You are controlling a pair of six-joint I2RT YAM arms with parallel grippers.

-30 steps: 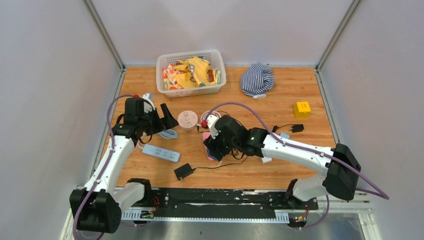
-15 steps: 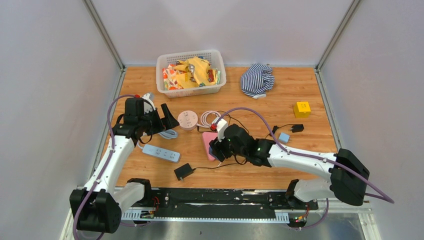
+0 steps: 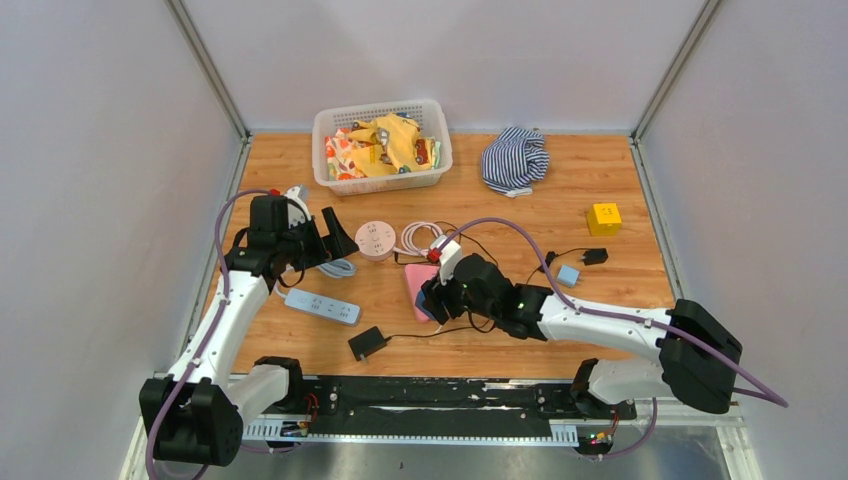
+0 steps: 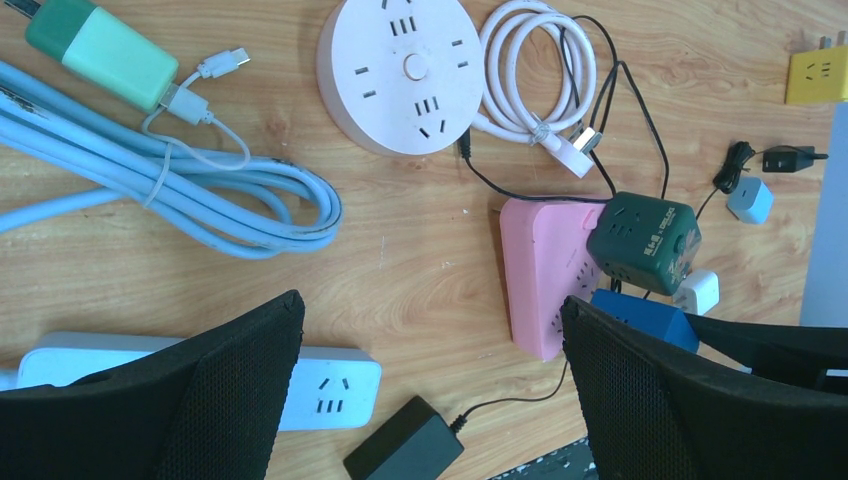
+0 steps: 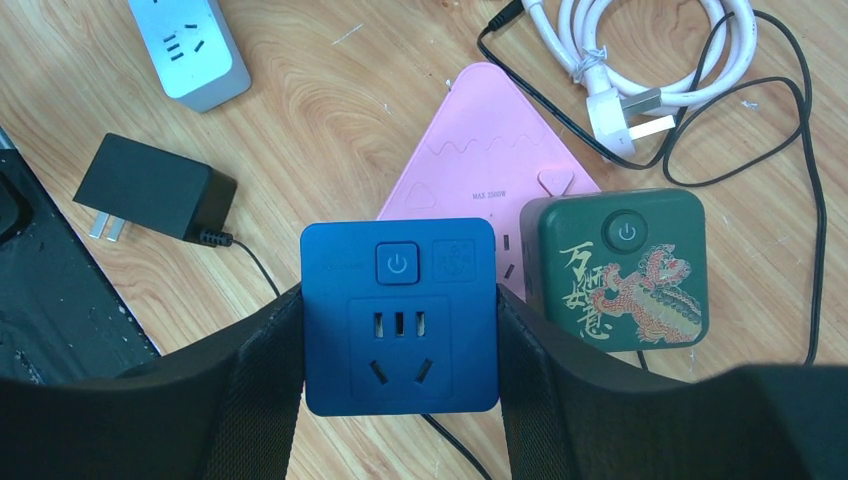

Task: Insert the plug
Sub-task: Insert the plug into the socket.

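Observation:
My right gripper (image 3: 432, 300) is shut on a blue cube socket adapter (image 5: 400, 315), one finger on each side. It holds the cube at the near edge of a pink triangular power strip (image 5: 480, 130), beside a dark green cube adapter (image 5: 615, 268) that sits on the strip. I cannot tell whether the blue cube touches the strip. The left wrist view shows the pink strip (image 4: 540, 270), the green cube (image 4: 645, 235) and the blue cube (image 4: 640, 315). My left gripper (image 3: 340, 243) is open and empty above the table, left of a round white socket (image 3: 376, 240).
A white power strip (image 3: 322, 306) and a black adapter (image 3: 368, 343) lie near the front left. A coiled white cable (image 3: 415, 237) lies behind the pink strip. A basket (image 3: 380, 150), a striped cloth (image 3: 514, 158) and a yellow cube (image 3: 603, 218) are further back.
My right gripper has turned a little, almost in place, with the blue cube, uncovering the pink strip. The left arm has not moved.

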